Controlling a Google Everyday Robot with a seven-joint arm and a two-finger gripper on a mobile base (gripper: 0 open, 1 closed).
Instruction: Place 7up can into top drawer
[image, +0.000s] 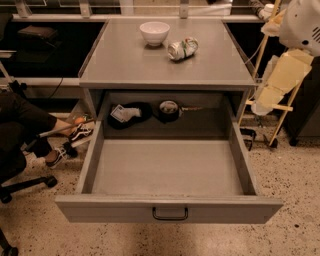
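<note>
The 7up can (183, 48), dented and silvery with green and red marks, lies on its side on the grey cabinet top (125, 65), right of a white bowl (154, 32). The top drawer (170, 209) is pulled fully open toward me, with its black bar handle (170, 215) on the front panel. Its front floor (167, 167) is bare. My arm (280, 80), white and cream, hangs at the right edge of the view beside the cabinet. My gripper itself is in view.
A dark pouch with a white label (125, 114) and a dark round object (169, 109) lie at the back of the drawer. A seated person's leg and shoe (75, 134) reach in at the left. A wooden frame (274, 125) stands at the right.
</note>
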